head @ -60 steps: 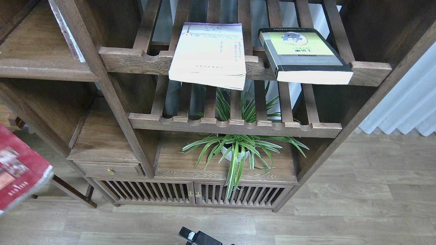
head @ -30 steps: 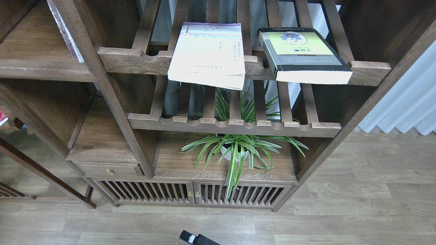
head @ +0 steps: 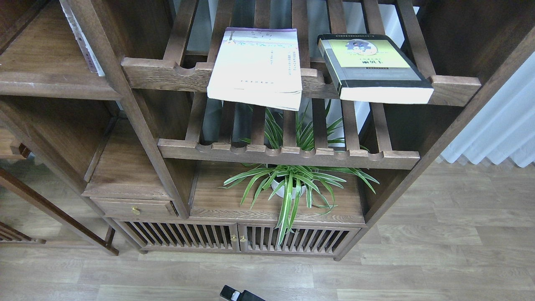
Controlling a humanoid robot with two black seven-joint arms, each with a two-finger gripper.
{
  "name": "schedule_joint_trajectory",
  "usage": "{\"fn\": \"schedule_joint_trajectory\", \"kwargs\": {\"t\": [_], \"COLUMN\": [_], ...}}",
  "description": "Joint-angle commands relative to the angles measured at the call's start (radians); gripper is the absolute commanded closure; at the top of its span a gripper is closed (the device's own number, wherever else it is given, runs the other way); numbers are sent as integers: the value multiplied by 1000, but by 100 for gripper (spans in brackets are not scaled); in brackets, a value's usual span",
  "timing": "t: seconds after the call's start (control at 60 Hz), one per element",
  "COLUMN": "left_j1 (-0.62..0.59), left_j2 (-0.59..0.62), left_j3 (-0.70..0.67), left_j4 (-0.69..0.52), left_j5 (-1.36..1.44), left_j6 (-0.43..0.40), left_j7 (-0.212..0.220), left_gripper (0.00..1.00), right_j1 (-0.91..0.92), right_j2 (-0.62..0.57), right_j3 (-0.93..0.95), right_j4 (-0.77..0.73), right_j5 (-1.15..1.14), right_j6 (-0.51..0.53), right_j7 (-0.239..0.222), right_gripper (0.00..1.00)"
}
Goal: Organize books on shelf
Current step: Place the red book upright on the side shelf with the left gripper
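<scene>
Two books lie flat on the upper slatted rack. A thin white one with a purple top strip [head: 255, 67] overhangs the front rail at the middle. A thick black-and-yellow-green one [head: 372, 67] lies to its right, also jutting over the rail. The shelf [head: 46, 79], a solid dark plank with a rounded front edge, is at the upper left; a thin pale book edge [head: 83, 42] leans at its right end. A small black part [head: 238, 294] pokes in at the bottom edge, likely my right gripper; its fingers cannot be told apart. My left gripper is out of view.
A second slatted rack [head: 288, 154] runs below the first. Under it a striped green plant in a white pot [head: 288, 184] stands on the cabinet top above slatted doors [head: 238, 238]. A small drawer [head: 133, 207] is at the lower left, and a white curtain [head: 501, 125] at the right.
The red book at the left edge one second ago has gone out of view to the left. The black part at the bottom has sunk slightly lower. The two rack books have not moved.
</scene>
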Motion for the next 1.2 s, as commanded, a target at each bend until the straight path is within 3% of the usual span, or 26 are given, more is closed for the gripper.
{"fn": "schedule_joint_trajectory", "kwargs": {"t": [0.0,0.3,0.6,1.183], "left_j1": [-84,-370,-567,-786], "left_j2": [-5,-14,-31,-154], "left_j3": [75,328,506,680], "left_j4": [28,198,340,600], "left_j5": [38,89,89,89], "left_j6": [0,0,0,0], "left_j7": [-3,-5,-9,-25], "left_gripper": [93,93,93,93], "right_j1": [-3,-9,-9,-9], "right_j2": [0,0,0,0], "right_j3": [-1,-1,-1,1], "right_j4": [1,1,1,1], "right_j5": [0,0,0,2], "right_j6": [0,0,0,0], "right_j7": [0,1,3,4], "right_gripper": [1,1,1,1]}}
